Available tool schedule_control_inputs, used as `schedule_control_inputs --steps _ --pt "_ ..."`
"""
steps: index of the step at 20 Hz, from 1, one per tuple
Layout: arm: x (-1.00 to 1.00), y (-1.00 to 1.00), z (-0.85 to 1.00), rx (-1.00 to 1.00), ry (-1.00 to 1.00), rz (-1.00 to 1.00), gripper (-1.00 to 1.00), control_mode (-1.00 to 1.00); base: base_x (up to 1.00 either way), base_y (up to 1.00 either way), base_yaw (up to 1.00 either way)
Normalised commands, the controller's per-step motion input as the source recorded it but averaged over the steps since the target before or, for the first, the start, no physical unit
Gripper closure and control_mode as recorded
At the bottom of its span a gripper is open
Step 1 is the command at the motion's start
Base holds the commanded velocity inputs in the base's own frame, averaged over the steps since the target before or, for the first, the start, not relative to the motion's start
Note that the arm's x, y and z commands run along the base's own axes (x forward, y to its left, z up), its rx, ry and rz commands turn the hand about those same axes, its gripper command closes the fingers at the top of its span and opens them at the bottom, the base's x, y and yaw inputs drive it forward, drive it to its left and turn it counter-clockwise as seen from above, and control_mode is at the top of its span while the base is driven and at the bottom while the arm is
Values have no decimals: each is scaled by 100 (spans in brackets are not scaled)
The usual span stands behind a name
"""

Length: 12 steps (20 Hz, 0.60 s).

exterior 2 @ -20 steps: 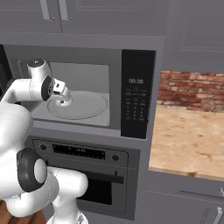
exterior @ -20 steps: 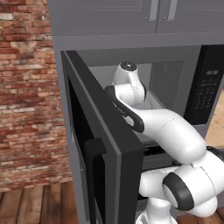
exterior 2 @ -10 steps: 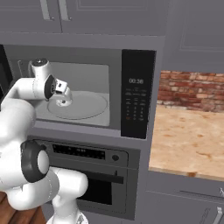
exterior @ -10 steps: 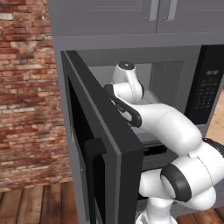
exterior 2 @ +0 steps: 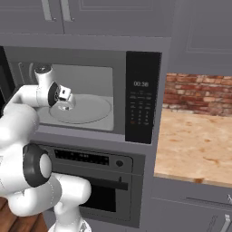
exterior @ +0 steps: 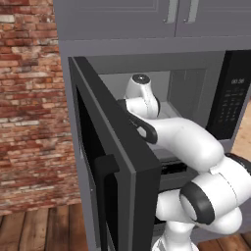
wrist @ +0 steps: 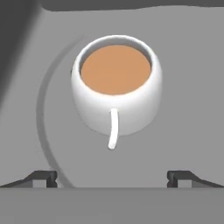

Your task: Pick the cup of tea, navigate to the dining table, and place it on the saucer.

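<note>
In the left base view, the arm is reaching into the open microwave [exterior: 147, 147]. In the right base view, the tool [exterior 2: 65, 100] is hanging above its turntable [exterior 2: 86, 111]. In the hand view, the cup of tea [wrist: 116, 89] is sitting straight ahead of the released tool [wrist: 112, 177], untouched, handle pointing back between the spread fingertips [wrist: 43, 177].

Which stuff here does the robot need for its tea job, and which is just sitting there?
Needed for the job:
- small rounded white mug of light brown tea, on the grey round microwave turntable
- two-finger gripper, open, facing the mug's handle

Just there:
- open dark microwave door
- black keypad panel
- oven below
- speckled tan counter
- brick wall
</note>
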Motion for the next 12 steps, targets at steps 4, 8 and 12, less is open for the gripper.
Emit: schedule_control_inputs --steps 4,8,12 --pt "23 0 0 0 0 0 -100 -100 0 0 0" --pt "21 2 -1 -1 0 0 -100 -100 0 0 0" --pt "14 14 -4 0 0 0 -100 -100 0 0 0"
